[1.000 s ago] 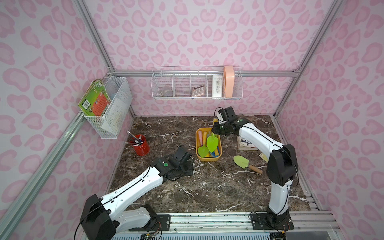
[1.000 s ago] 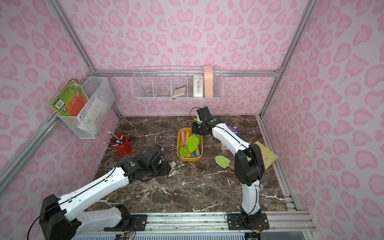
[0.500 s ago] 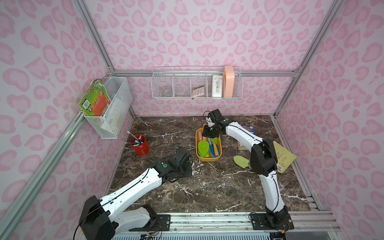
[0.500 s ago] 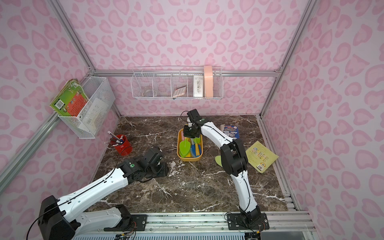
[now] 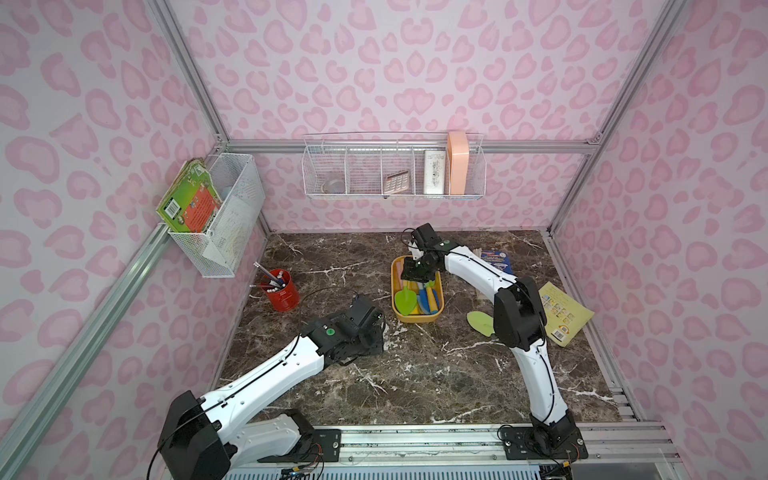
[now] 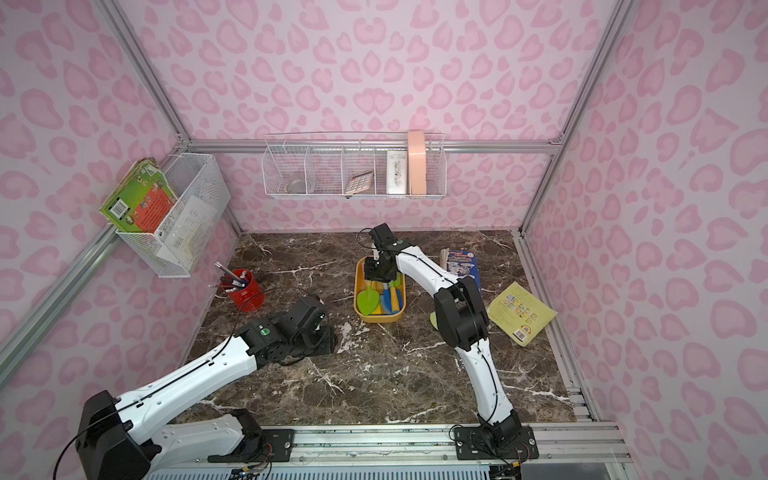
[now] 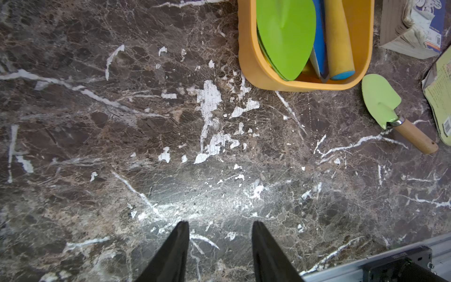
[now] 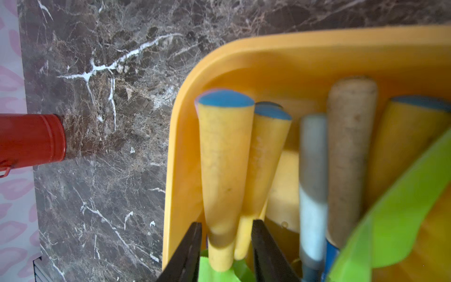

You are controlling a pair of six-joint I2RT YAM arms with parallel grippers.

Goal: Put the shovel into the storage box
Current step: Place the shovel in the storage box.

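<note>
The yellow-orange storage box sits mid-table with several toy tools in it. A green shovel with a yellow handle lies inside, blade towards the front. My right gripper hangs over the box's far end, open, its jaws either side of that handle with gaps showing. A second green shovel with a wooden handle lies on the table to the right of the box, partly behind the right arm. My left gripper is open and holds nothing, low over bare marble left of the box.
A red pen cup stands at the left. A blue book and a yellow booklet lie at the right. White wire baskets hang on the back wall and the left wall.
My right gripper carried the green shovel leftwards and down into the box, then its jaws opened off the handle. The left arm has hardly moved.
</note>
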